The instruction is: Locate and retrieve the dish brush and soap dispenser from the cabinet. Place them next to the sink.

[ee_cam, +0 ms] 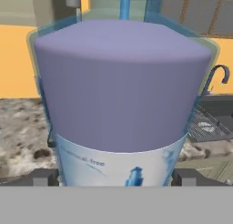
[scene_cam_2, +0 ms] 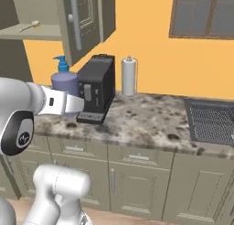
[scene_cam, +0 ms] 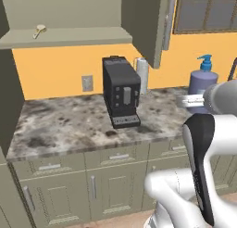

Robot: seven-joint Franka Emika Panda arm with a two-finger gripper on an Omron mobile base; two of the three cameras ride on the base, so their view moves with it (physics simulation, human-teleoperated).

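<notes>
**Straddling the soap dispenser, grip unconfirmed**

The pincer stands at its widest, one fingertip on each side of the soap dispenser's lower body. I cannot tell whether it clamps the bottle or merely brackets it. The bottle is upright over the surface, just beside the coffee machine and not far from the sink, so carrying likely remains. The dish brush lies on the cabinet shelf, awaiting its turn.

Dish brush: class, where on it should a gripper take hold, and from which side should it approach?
Probably the short white stem of the dish brush, with the jaws closing across it. It lies flat on the cabinet shelf near the front edge, round head farther in, so come through the open front, angled down.
</notes>
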